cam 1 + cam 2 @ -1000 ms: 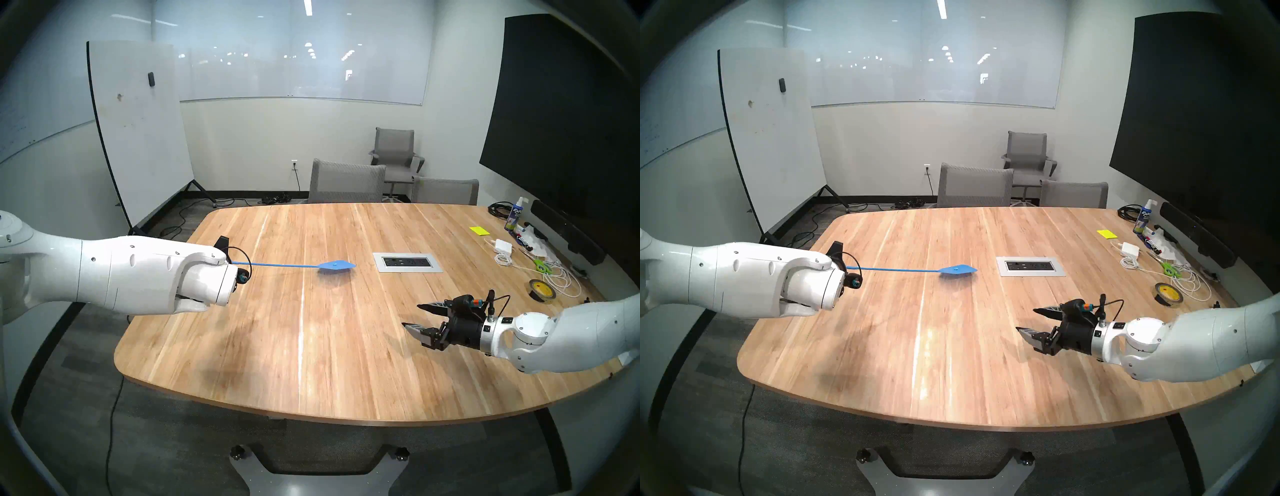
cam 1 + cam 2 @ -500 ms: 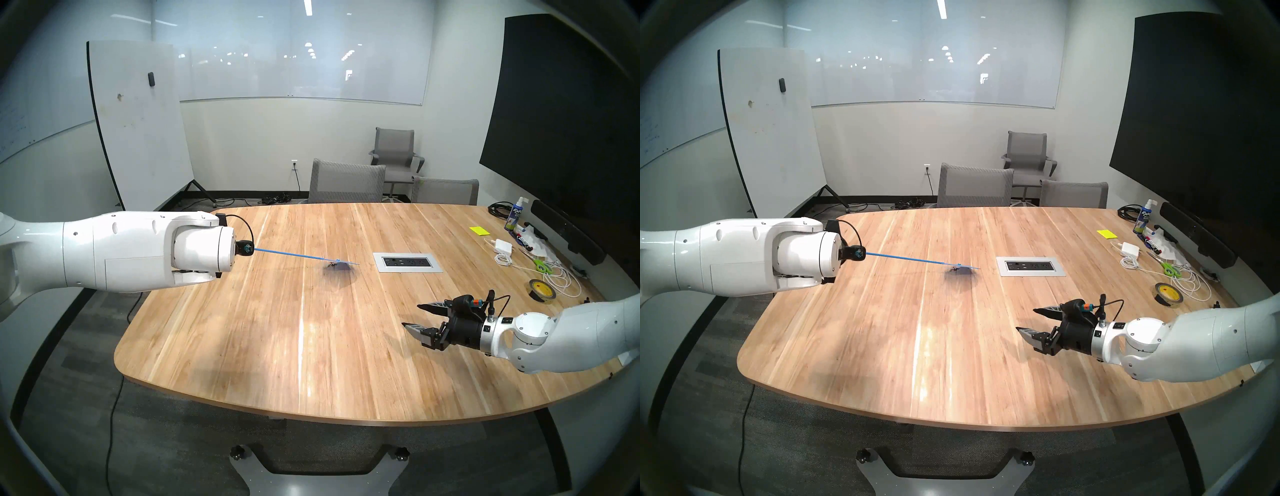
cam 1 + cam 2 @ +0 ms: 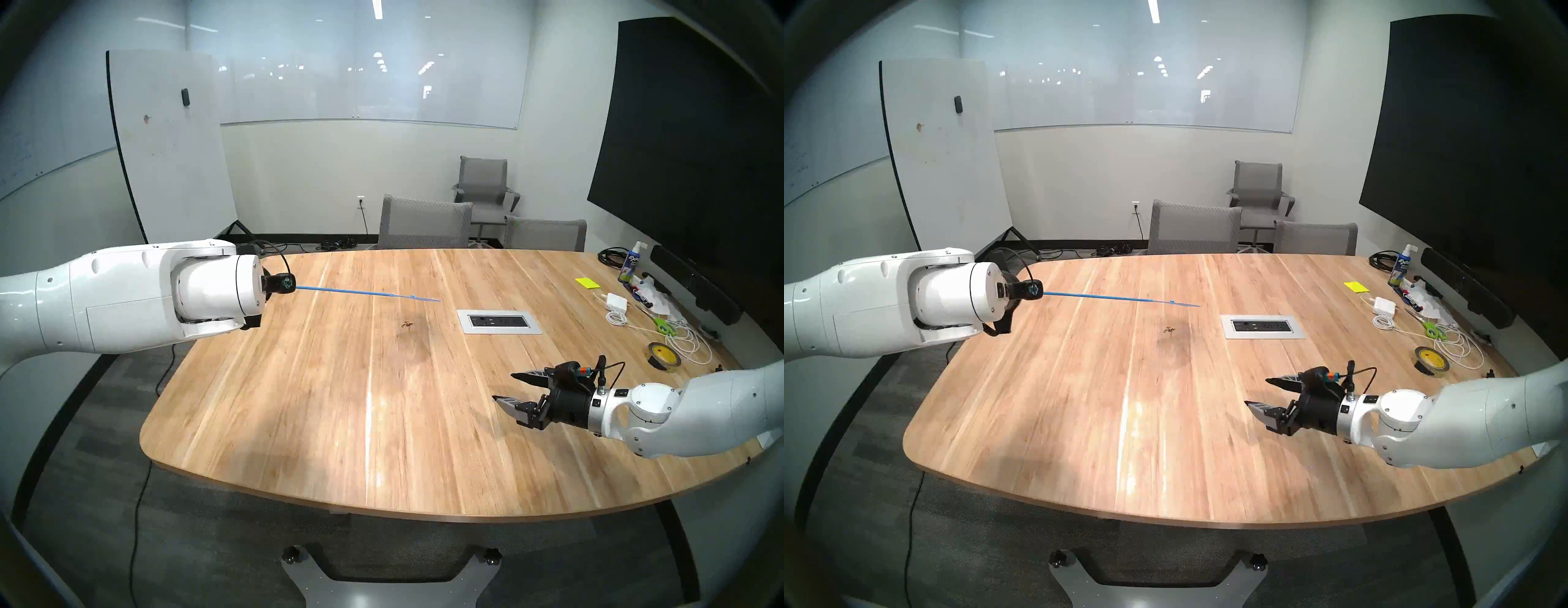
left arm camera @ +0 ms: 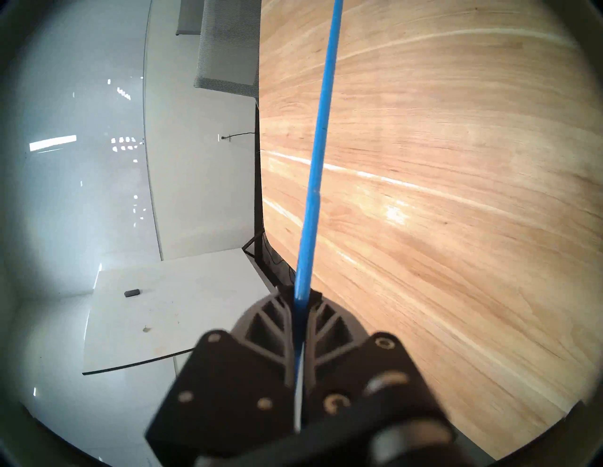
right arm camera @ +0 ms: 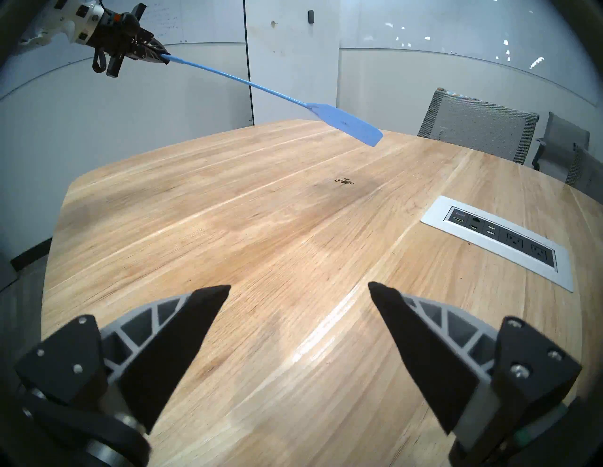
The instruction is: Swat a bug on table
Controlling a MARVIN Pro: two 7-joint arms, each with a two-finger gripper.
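The bug is a tiny dark speck with thin legs, lying uncovered on the light-wood table left of the silver outlet panel. A blue fly swatter hangs in the air above and just beyond it, its head edge-on in the head views. My left gripper is shut on the swatter's handle. My right gripper hovers open and empty over the table's near right part.
Along the table's right edge lie a tape roll, green scissors, a white charger with cable, a yellow note pad and a spray bottle. Grey chairs stand at the far edge, a whiteboard far left.
The swatter lay flat on the table over the bug a second ago; my left arm has since risen and lifted it clear, baring the bug. The right arm has not moved.
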